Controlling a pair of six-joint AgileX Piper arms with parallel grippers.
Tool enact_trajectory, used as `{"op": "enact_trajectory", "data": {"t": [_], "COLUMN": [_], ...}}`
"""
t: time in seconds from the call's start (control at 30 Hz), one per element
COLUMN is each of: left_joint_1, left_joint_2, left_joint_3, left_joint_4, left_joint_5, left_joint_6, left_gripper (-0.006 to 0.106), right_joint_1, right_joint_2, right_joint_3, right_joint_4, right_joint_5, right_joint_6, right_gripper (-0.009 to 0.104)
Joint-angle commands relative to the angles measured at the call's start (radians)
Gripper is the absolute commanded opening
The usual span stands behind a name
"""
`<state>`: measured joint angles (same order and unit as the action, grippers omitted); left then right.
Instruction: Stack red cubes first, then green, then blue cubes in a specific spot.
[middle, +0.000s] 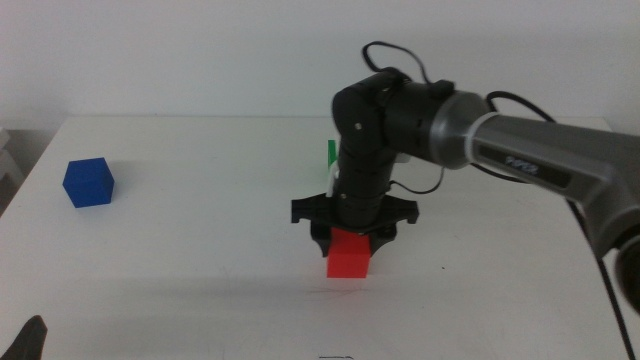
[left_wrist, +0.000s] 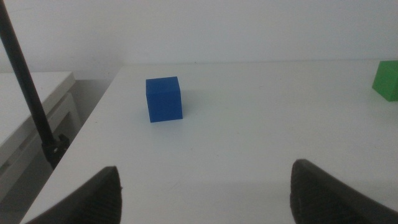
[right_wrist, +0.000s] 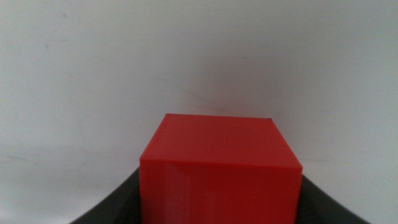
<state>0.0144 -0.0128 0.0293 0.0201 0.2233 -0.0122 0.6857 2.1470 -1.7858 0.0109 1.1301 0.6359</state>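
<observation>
Mid-table, right gripper (middle: 352, 240) jaws clamp the matte red cube (middle: 349, 256); left gripper (left_wrist: 205, 193) gapes.

Smooth, faintly glossy red cube (right_wrist: 219, 168); matt white tabletop (middle: 200, 250).

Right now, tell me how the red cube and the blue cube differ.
The red cube sits between the jaws of the right end effector, near the table's middle; the blue cube stands alone at the table's left side, touched by nothing. The left end effector waits open, facing the blue cube but well short of it. Apart from colour, both look like plain matte cubes of the same size.
</observation>
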Motion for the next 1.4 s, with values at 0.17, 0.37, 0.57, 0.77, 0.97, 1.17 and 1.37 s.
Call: {"op": "enact_trajectory", "data": {"t": [0.17, 0.37, 0.57, 0.77, 0.97, 1.17, 1.37], "left_joint_1": [-0.001, -0.001, -0.001, -0.001, -0.001, -0.001, -0.001], "left_joint_2": [-0.021, -0.021, -0.021, -0.021, -0.021, -0.021, -0.021], "left_joint_3": [-0.003, -0.003, -0.003, -0.003, -0.003, -0.003, -0.003], "left_joint_4": [-0.007, -0.007, -0.007, -0.007, -0.007, -0.007, -0.007], "left_joint_5": [-0.084, -0.084, -0.084, -0.084, -0.084, -0.084, -0.084], "left_joint_6": [-0.007, -0.007, -0.007, -0.007, -0.007, -0.007, -0.007], "left_gripper": [0.092, 0.092, 0.092, 0.092, 0.092, 0.092, 0.092], "right_joint_1": [0.019, 0.019, 0.019, 0.019, 0.022, 0.020, -0.001], "right_joint_2": [-0.009, 0.013, 0.016, 0.013, -0.062, -0.118, -0.074], "right_joint_3": [-0.060, -0.060, -0.060, -0.060, -0.115, -0.252, -0.396], "right_joint_4": [-0.011, -0.011, -0.027, -0.050, -0.059, -0.142, -0.215], "right_joint_5": [0.015, 0.008, 0.008, 0.004, 0.046, 0.048, -0.003], "right_joint_6": [0.042, 0.042, 0.049, 0.040, -0.004, -0.009, -0.058], "right_gripper": [-0.001, -0.001, 0.002, 0.078, 0.094, 0.094, 0.094]}}
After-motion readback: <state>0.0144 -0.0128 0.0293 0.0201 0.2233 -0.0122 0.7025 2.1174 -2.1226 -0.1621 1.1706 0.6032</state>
